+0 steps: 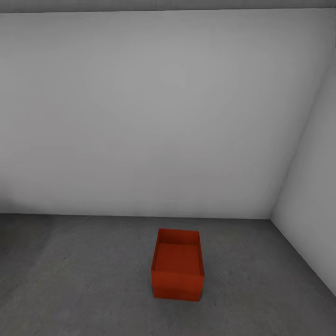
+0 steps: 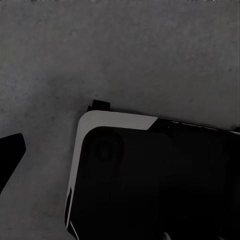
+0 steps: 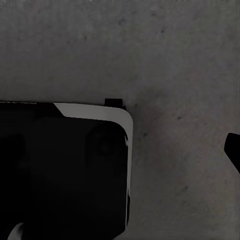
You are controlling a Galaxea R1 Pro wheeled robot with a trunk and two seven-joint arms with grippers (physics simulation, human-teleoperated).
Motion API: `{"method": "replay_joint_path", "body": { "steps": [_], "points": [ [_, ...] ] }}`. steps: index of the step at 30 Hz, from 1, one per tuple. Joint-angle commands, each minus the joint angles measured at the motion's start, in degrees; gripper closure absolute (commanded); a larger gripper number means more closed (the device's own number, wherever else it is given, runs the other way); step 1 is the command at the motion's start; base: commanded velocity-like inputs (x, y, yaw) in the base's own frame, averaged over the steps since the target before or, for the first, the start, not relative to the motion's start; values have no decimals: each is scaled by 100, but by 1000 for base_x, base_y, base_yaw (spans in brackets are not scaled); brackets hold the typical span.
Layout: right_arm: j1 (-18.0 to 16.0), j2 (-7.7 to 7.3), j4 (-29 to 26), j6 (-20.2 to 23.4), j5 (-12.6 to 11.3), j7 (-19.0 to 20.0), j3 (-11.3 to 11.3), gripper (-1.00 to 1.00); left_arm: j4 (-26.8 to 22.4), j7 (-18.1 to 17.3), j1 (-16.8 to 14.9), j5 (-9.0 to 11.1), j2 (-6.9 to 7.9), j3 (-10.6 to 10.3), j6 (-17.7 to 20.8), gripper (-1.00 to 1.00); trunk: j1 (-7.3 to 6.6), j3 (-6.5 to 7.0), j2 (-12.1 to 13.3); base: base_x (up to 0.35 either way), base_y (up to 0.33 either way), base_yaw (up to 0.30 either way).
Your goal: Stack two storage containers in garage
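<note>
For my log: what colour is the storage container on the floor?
Red-orange, plain; the storage container shows best in the head view.

A storage container (image 1: 178, 270) sits on the garage floor (image 1: 74, 280), slightly right of centre and ahead of the robot, its open top upward. Behind it rises the back wall (image 1: 154, 116), well apart from the container; a side wall (image 1: 312, 224) meets it in a corner to the right. Both wrist views look down on the floor (image 2: 125, 55) beside the robot's base (image 2: 150, 180).
</note>
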Motion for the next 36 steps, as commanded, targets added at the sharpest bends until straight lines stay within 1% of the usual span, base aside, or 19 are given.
{"method": "replay_joint_path", "body": {
  "steps": [1,36],
  "points": [
    [-8,-2,19,-34,57,6,-37,-100,1,-20,-2,59,1,-48,0,-100,3,1,-9,0,0,0],
    [-8,-2,19,-34,57,6,-35,-100,-3,25,0,68,10,-48,1,-100,3,318,-9,0,0,0]
  ]
}}
